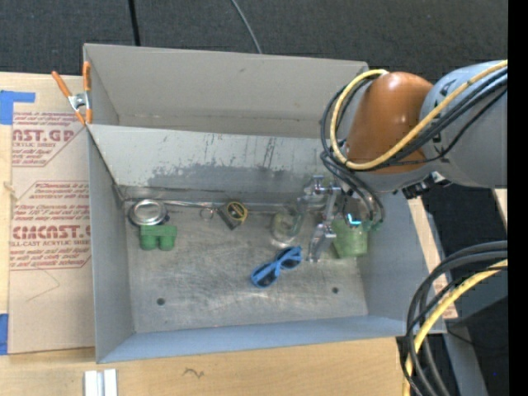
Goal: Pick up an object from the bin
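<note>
Grey metal bin [107, 304], sloped walls, flat scuffed floor. Arm enters from the right, its orange cover [388, 118] ringed by yellow cables, hanging over the bin's right side.

Gripper [323, 236] is low over the right part of the floor, metal parts pointing down. Jaw state: cannot tell, as the tips merge with the clutter below them. Nothing seen gripped.

Nearest things:
- pale green block [351, 242], right of the floor, just beside the gripper on its right, partly under the wrist; touching or not, unclear
- clear, glassy thing [285, 225], just left of the gripper, hard to make out against the floor
- blue plastic piece [276, 266], elongated, lying slantwise on the floor, below and left of the gripper, near it but apart

Farther off, along the back of the floor:
- small dark and brass-coloured thing [236, 213], mid floor
- round metal tin [147, 213], far left, open side up
- darker green block [157, 238], touching the tin's near side

Left-hand things lie well apart from the gripper
</note>
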{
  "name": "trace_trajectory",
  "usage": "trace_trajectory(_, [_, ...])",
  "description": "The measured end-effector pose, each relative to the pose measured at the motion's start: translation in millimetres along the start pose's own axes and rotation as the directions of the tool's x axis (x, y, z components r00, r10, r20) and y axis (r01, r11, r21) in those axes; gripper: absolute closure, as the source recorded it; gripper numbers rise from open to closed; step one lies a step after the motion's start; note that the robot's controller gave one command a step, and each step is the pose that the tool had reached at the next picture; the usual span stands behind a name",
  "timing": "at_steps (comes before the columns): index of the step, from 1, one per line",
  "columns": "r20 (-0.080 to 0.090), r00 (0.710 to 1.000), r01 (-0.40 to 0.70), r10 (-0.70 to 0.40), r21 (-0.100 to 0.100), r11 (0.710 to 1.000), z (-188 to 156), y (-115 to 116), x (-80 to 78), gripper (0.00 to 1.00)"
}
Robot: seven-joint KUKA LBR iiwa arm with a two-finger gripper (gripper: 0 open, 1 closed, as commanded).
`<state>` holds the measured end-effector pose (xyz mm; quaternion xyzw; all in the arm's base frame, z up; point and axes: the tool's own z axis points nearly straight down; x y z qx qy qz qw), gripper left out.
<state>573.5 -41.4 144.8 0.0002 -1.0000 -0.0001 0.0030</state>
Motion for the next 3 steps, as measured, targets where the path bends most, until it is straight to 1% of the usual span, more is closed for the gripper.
trace_trajectory(1, [0.006,0.978,0.208,-0.208,0.0,0.978,70,28,45.7,0.0])
trace_trajectory(2, [0.005,0.978,0.207,-0.207,0.001,0.978,69,28,45.2,1.0])
trace_trajectory(3, [0.011,0.8,0.6,-0.6,0.007,0.8,-90,37,40.6,1.0])
